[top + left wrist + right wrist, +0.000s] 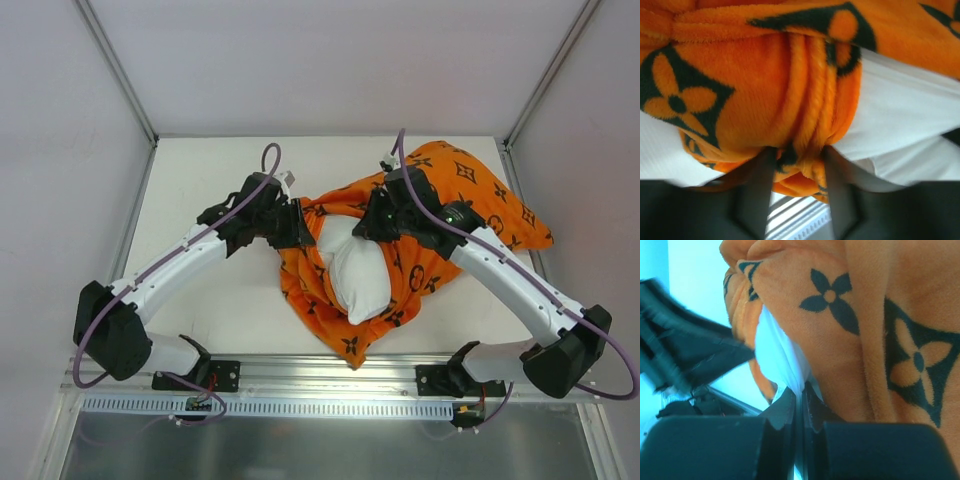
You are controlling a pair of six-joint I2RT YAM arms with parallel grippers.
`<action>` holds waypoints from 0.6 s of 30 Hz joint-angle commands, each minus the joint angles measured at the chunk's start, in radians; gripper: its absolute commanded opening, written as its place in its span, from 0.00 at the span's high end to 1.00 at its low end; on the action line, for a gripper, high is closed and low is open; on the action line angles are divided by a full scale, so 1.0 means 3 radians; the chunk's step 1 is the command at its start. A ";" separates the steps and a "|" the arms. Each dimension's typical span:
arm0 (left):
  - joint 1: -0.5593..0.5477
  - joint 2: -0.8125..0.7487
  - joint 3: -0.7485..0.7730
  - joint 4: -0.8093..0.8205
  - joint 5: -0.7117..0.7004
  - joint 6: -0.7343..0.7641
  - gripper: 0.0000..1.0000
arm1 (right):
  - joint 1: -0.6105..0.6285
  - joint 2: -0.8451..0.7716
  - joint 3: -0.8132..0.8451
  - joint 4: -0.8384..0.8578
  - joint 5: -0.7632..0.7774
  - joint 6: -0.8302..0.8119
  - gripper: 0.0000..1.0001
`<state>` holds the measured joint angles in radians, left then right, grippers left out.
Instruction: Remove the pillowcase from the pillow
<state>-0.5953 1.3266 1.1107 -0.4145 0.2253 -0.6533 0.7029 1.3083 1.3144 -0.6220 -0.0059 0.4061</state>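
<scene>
White panels close off the back and both sides of the desk [200, 190]. Grey metal posts [120, 70] run up the corners, and a metal rail [330, 372] lies along the near edge where my two arms are bolted.

The pillowcase [470, 190] lies crumpled from the middle of the desk out toward the far right corner, its orange cloth marked with dark flowers and circles. The pillow [360, 275] sits in the middle, partly inside the cloth. Its white near end is bare, with orange folds wrapped around both sides and underneath.

Both arms bend inward and meet over the far end of the pillow. My left tool [300, 225] is at the left edge of the bundle. From its wrist camera I see its two dark fingers [760, 190] standing apart, with a bunched ridge of orange cloth between them that touches both. White pillow fabric shows just to the right of that ridge. Whether the fingers are actually squeezing the cloth, I cannot tell.

My right tool [372, 222] is just across from it, at the top right of the bare white patch. Its fingers are pressed together on a thin pinch of the white pillow fabric, and orange cloth hangs close beside it on the right.
</scene>
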 commanded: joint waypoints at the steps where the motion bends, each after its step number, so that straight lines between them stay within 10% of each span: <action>1: 0.0082 0.0119 0.0097 0.0027 0.0011 0.0040 0.69 | 0.0040 -0.0331 0.0144 0.0192 -0.0332 -0.0059 0.99; 5: 0.0505 0.0032 0.0000 0.0027 0.0251 0.0025 1.00 | 0.0035 -0.0576 0.0119 -0.0027 -0.0384 -0.0249 0.99; 18: 0.1008 0.0302 0.0127 0.0011 0.0558 0.0132 1.00 | -0.0011 -0.1477 0.0005 -0.0488 -0.0527 -0.0423 0.99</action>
<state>-0.3252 1.3685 1.1069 -0.4179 0.4465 -0.6422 0.7017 0.9401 1.2461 -0.7383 -0.0875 0.3035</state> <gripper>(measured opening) 0.014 0.047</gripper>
